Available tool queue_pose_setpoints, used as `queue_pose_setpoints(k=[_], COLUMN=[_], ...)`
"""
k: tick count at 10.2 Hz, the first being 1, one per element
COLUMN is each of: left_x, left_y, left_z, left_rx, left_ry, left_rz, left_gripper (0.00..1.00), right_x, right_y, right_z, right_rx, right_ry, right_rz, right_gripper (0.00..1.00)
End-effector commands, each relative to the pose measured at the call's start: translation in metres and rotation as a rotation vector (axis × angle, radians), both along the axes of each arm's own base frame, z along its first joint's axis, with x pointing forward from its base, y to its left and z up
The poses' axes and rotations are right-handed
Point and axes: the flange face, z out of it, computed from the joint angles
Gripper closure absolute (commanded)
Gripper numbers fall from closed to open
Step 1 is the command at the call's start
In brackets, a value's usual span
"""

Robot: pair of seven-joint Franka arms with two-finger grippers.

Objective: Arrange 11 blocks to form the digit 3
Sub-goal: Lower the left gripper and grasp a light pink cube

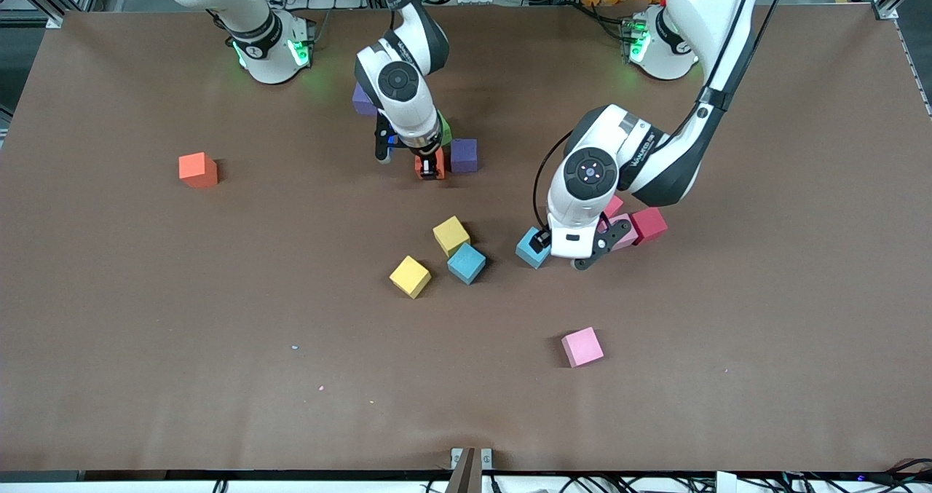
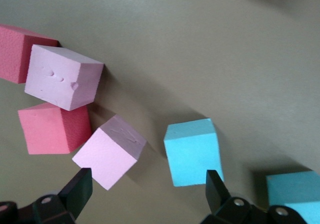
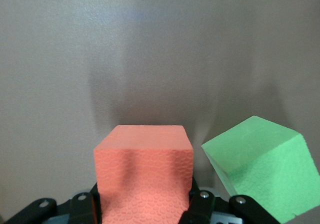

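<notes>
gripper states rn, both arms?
Left gripper: open, holding nothing, well above the light blue cube beside the pink and red cubes.
Right gripper: shut on an orange cube, next to the green cube.

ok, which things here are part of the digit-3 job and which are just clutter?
Job:
- orange block, held in right gripper
- left gripper, open above pink block and light blue block
- other blocks

Clutter:
- specks on the table

My right gripper (image 1: 431,167) grips a block (image 3: 144,169) beside another block (image 3: 262,166); my left gripper (image 1: 569,254) hovers open over four blocks (image 2: 106,155).
</notes>
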Motion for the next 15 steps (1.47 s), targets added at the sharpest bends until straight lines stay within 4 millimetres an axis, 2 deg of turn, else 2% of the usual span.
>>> queue_pose_setpoints(k=[1, 4, 8, 9, 10, 12, 15], left_x=[-0.019, -0.030, -0.034, -0.037, -0.041, -0.054, -0.057], left_y=[0.007, 0.011, 0.014, 0.022, 0.020, 0.021, 0.024], left_z=[-0.014, -0.025, -0.030, -0.033, -0.036, -0.054, -0.058], left_rx=[0.015, 0.052, 0.004, -0.006, -0.016, -0.052, -0.050], left_ry=[-0.005, -0.005, 0.019, 0.010, -0.007, -0.071, -0.062], left_rz=[-0.131, -0.407, -0.733, -0.769, -0.781, -0.806, -0.806], left_gripper=[0.00, 0.00, 0.00, 0.00, 0.00, 0.00, 0.00], right_x=[-0.008, -0.013, -0.019, -0.019, -0.019, -0.023, -0.027], right_y=[0.005, 0.009, 0.012, 0.011, 0.012, 0.015, 0.019], right_z=[-0.006, -0.009, -0.013, -0.013, -0.013, -0.013, -0.012], right_rx=[-0.001, -0.005, -0.014, -0.015, -0.015, -0.015, -0.011], right_ry=[-0.007, -0.010, -0.005, -0.005, -0.005, -0.005, -0.009], right_rz=[-0.017, -0.031, -0.034, -0.034, -0.034, -0.025, -0.016], right_gripper=[1.00, 1.00, 1.00, 1.00, 1.00, 1.00, 1.00])
